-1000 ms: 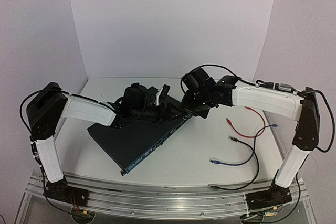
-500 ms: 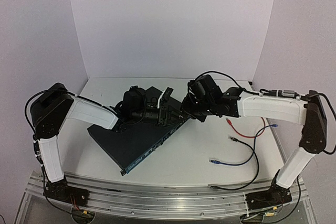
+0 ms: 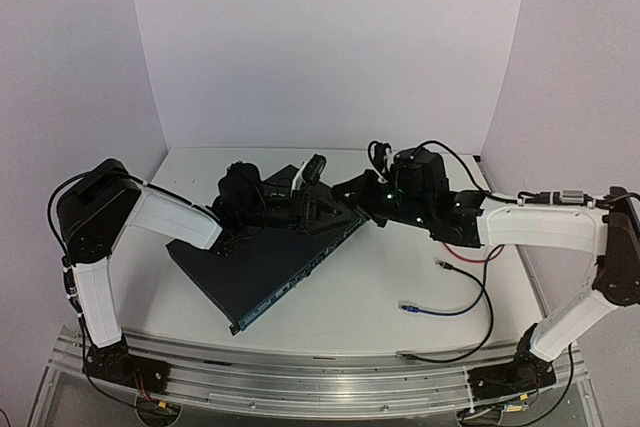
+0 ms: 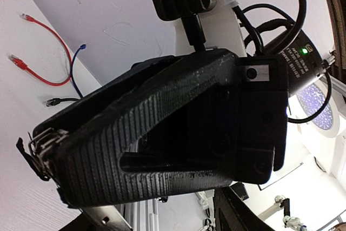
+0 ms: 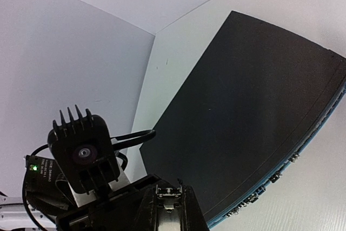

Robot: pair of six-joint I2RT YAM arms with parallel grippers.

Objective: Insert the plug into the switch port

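The switch [image 3: 262,265] is a flat dark box lying at an angle on the table, with its socket row [image 3: 300,283] along the thin face turned to the near right. In the right wrist view the switch [image 5: 254,106] fills the right side, with its sockets [image 5: 270,179] along the lower edge. My right gripper [image 5: 172,189] is shut on a small metal plug [image 5: 172,199], which also shows at its fingertips in the left wrist view [image 4: 40,142]. It hovers over the switch's far right corner [image 3: 350,191]. My left gripper [image 3: 320,209] faces it closely; its jaws are hidden.
Red [image 3: 462,247], blue [image 3: 440,309] and black [image 3: 480,332] cables lie loose on the white table to the right of the switch. The back wall stands close behind. The two wrists crowd each other above the switch's far corner.
The right arm has risen and stretched out, with its wrist shifted right and its fingers now pointing left. The left wrist has turned and risen slightly. The switch has not moved.
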